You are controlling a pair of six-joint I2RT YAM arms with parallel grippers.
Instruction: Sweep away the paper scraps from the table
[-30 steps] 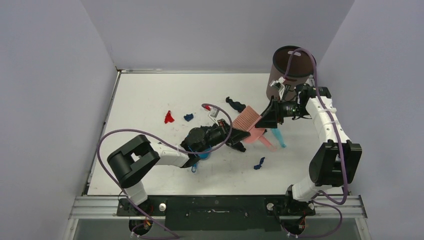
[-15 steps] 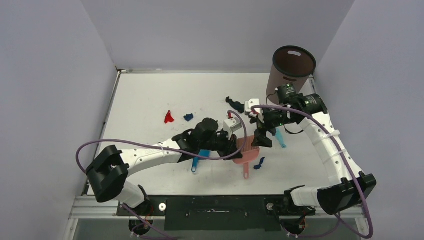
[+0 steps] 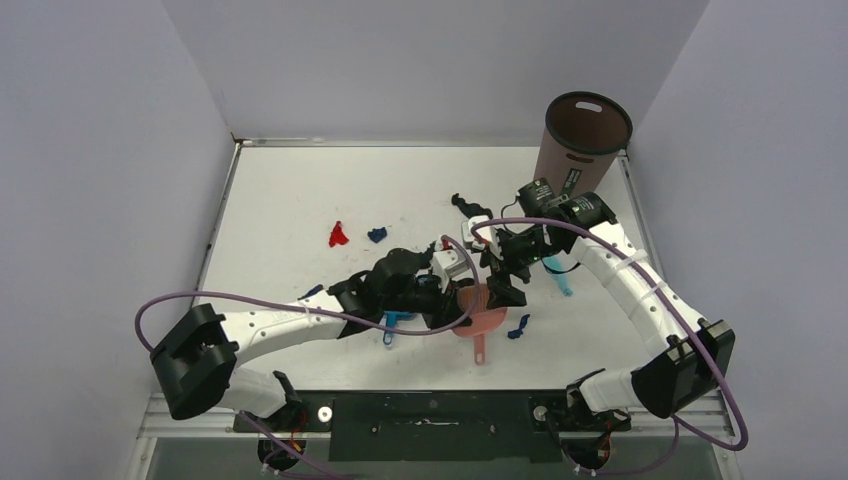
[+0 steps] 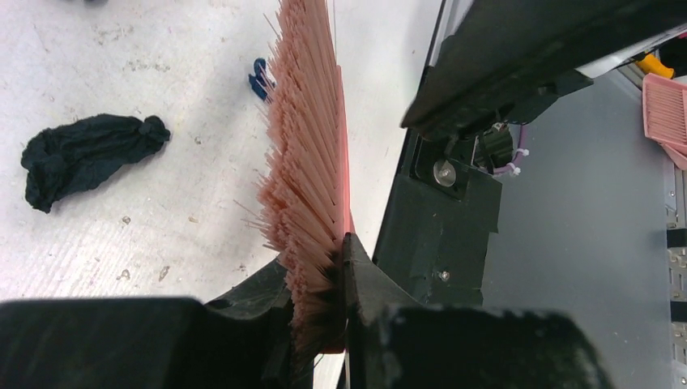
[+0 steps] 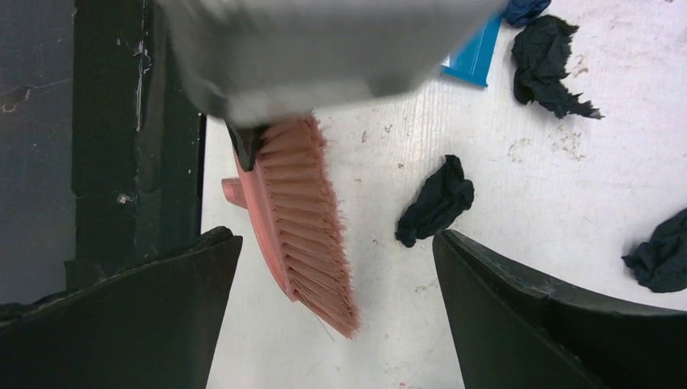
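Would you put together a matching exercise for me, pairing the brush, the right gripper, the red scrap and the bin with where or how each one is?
Things:
1. brush
2. right gripper
3. red scrap
4. bin

Places or states:
A. stands at the far right corner of the table
B. open, poised over the brush
C. clamped in the left gripper
D. lies on the table's left half

Pairs: 1-C, 2-B, 3-D, 4-A
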